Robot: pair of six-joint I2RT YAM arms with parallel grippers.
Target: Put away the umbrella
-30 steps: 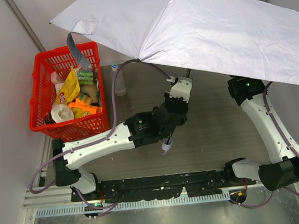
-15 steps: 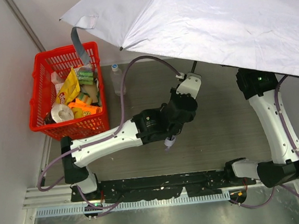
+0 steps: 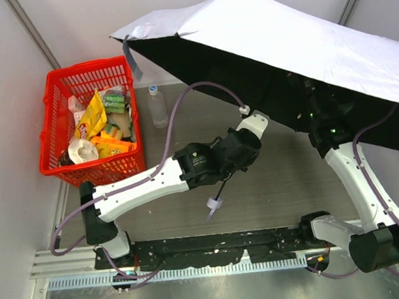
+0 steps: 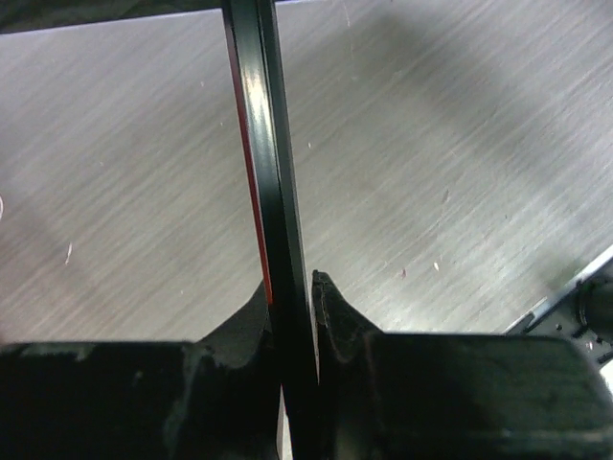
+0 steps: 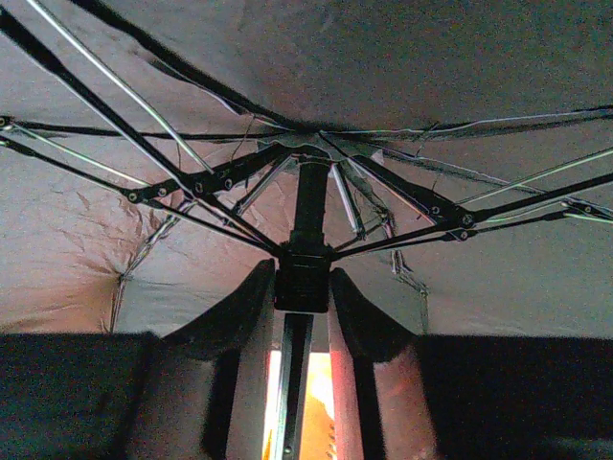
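Note:
The umbrella (image 3: 302, 42) is open and tilted, its pale canopy over the right half of the table and its dark underside facing me. My left gripper (image 3: 257, 125) is shut on the thin black shaft (image 4: 263, 144), which runs between its fingertips (image 4: 326, 287) in the left wrist view. The small white handle with its light strap (image 3: 215, 203) hangs below the left arm. My right gripper (image 3: 315, 108) is under the canopy. In the right wrist view its jaws (image 5: 303, 278) close on the black runner (image 5: 303, 287) where the ribs meet.
A red basket (image 3: 47, 145) full of snack packs and a tape roll stands at the far left. A clear plastic bottle (image 3: 157, 108) stands beside it. A grey strap (image 3: 132, 61) hangs from the canopy edge above the basket. Walls close both sides.
The canopy has tipped up and shifted right, so its dark underside now shows. The left arm moved right with the shaft, and the handle swung lower.

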